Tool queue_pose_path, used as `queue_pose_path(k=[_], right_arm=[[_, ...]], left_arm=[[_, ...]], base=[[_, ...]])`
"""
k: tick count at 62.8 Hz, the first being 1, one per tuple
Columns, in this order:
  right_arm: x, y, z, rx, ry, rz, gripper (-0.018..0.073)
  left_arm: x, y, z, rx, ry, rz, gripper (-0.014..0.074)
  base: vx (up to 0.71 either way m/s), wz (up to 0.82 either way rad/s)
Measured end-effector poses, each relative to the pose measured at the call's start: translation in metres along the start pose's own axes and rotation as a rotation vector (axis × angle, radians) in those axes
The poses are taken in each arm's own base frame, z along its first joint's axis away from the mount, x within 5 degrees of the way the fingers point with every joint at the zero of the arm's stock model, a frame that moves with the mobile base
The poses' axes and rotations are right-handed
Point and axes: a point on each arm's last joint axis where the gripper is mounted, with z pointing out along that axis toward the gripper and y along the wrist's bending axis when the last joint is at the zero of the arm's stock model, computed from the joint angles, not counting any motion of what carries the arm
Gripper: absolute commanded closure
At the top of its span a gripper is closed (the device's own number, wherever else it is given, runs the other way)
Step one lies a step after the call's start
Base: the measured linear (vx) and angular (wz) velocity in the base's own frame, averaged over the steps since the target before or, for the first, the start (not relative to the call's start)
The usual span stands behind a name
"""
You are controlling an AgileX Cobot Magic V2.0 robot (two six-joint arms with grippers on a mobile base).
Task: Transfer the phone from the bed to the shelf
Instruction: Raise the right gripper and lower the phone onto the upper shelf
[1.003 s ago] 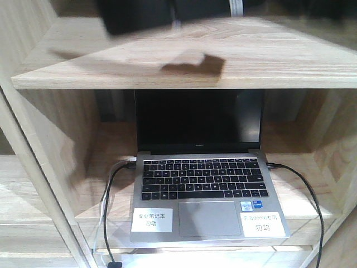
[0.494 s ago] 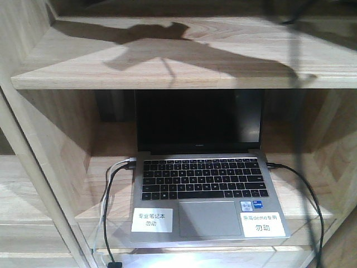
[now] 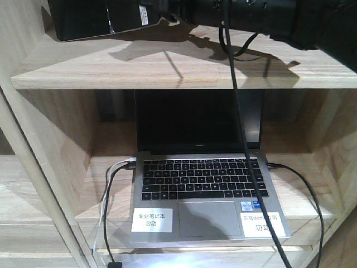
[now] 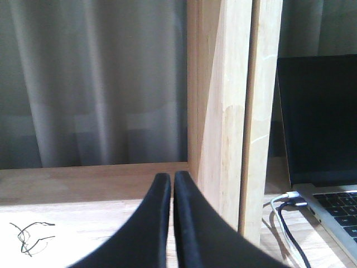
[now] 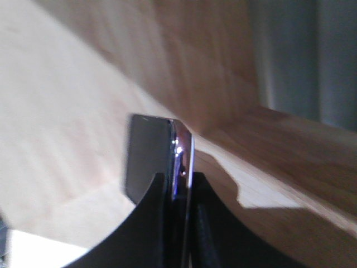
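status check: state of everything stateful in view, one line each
phone: clamped on edge in the right gripper, above the shelf board
right gripper: shut on the phone
left gripper: shut, nothing between the fingers
laptop: lid open, screen dark, cables plugged in on both sides
shelf: top board bare where visible, arm shadow across it

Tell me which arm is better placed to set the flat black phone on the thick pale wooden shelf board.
The right. Its gripper is shut on the flat glossy black phone, held over the thick light wooden shelf board. The left gripper is shut and empty, lower, beside the grey laptop.
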Motion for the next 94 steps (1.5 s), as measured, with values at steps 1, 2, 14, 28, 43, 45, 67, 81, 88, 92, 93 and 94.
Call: queue_pose_path(k=[1,2,14,28,43,45,67,81,88,92,93,94], right_arm=[[0.001,-0.001,0.001,0.004,0.004,-0.003,0.0561],[0.002,-0.002,0.001,0.006,0.006,-0.003,0.0561],[0.005,-0.006,0.003,0.032,0.017,-0.015,0.0550],[0.004,-0.008,0.003,0.052,0.013,-0.019,0.0498],[0.005,-0.010,0.003,0.081,0.020,-0.042,0.0282],[0.005,-0.011,0.003,0.084,0.022,-0.046,0.0239],[0.004,-0.013,0.002,0.112,0.019,-0.068,-0.0169],[0.005,-0.014,0.002,0.115,0.023,-0.074,-0.0139],[0.002,-0.011,0.000,0.117,0.024,-0.092,-0.0105],[-0.002,-0.008,-0.004,0.119,0.022,-0.112,-0.0068],[-0.002,-0.007,-0.004,0.119,0.022,-0.116,-0.0059],[-0.003,-0.006,-0.005,0.120,0.021,-0.121,-0.0048]], left_arm=[[0.000,0.000,0.000,0.000,0.000,0.000,0.0595],[0.000,0.000,0.000,0.000,0.000,0.000,0.0595],[0.000,0.000,0.000,0.000,0.000,0.000,0.0595],[0.000,0.000,0.000,0.000,0.000,0.000,0.0595],[0.000,0.000,0.000,0.000,0.000,0.000,0.0595],[0.000,0.000,0.000,0.000,0.000,0.000,0.0595],[0.000,0.000,0.000,0.000,0.000,0.000,0.0595],[0.000,0.000,0.000,0.000,0.000,0.000,0.0595],[0.000,0.000,0.000,0.000,0.000,0.000,0.0595],[0.000,0.000,0.000,0.000,0.000,0.000,0.0595],[0.000,0.000,0.000,0.000,0.000,0.000,0.0595],[0.000,0.000,0.000,0.000,0.000,0.000,0.0595]], base=[[0.00,0.00],[0.00,0.00],[0.00,0.00],[0.00,0.00],[0.00,0.00],[0.00,0.00],[0.00,0.00],[0.00,0.00],[0.00,0.00],[0.00,0.00],[0.00,0.00],[0.00,0.00]])
